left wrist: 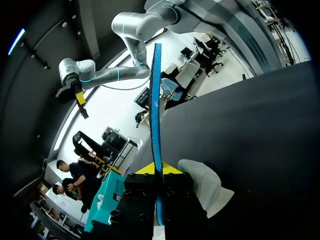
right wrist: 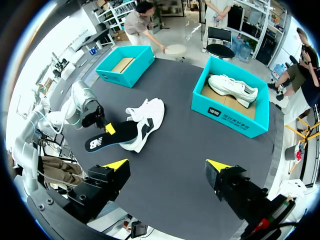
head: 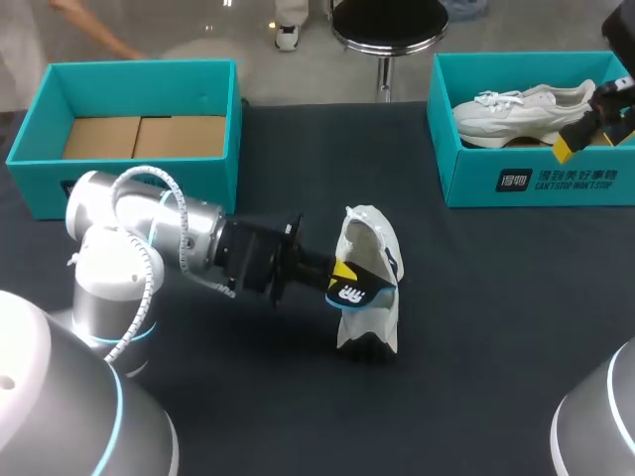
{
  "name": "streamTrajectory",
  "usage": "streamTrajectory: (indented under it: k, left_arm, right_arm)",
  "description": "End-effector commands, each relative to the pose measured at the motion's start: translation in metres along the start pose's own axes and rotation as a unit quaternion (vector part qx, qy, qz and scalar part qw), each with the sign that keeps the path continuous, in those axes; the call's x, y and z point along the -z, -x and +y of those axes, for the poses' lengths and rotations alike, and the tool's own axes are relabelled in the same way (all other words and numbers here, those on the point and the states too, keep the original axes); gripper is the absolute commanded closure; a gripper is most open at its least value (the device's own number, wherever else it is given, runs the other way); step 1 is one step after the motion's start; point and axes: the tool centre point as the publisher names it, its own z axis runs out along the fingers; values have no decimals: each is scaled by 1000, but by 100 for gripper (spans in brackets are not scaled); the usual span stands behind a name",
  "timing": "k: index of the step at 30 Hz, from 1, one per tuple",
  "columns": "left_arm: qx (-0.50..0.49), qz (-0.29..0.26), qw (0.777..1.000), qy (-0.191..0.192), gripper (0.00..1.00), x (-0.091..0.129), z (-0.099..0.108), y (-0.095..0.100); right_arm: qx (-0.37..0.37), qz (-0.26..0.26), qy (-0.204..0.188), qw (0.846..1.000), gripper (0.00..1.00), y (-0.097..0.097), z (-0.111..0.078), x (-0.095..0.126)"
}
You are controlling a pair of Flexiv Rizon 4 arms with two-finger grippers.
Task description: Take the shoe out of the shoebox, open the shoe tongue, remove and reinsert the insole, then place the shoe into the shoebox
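Markings noted on two items: right-hand shoebox (head: 466, 188) and insole (head: 359, 286).
Black print on the teal front wall of the right-hand shoebox: a small framed mark, then two short lines beside it, the lower one in capitals. Same print visible on that shoebox (right wrist: 252, 127) in the right wrist view, too small to make out. White logo mark on the black face of the insole, near one end; likewise visible on the insole (right wrist: 112, 136) in the right wrist view. Wording not transcribed.
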Motion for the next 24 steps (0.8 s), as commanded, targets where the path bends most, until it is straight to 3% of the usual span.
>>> streamTrajectory:
  k: [1, 15, 24]
  left_arm:
    - [-4, -5, 1000, 2, 100, -2, 1, -6]
    - [-9, 6, 1000, 27, 100, -11, 29, 3]
    - [-11, 22, 999, 43, 100, -9, 40, -2]
  right_arm:
    - [0, 0, -3, 1000, 0, 1, 2, -1]
    - [0, 0, -3, 1000, 0, 1, 2, -1]
    - [0, 0, -3, 1000, 0, 1, 2, -1]
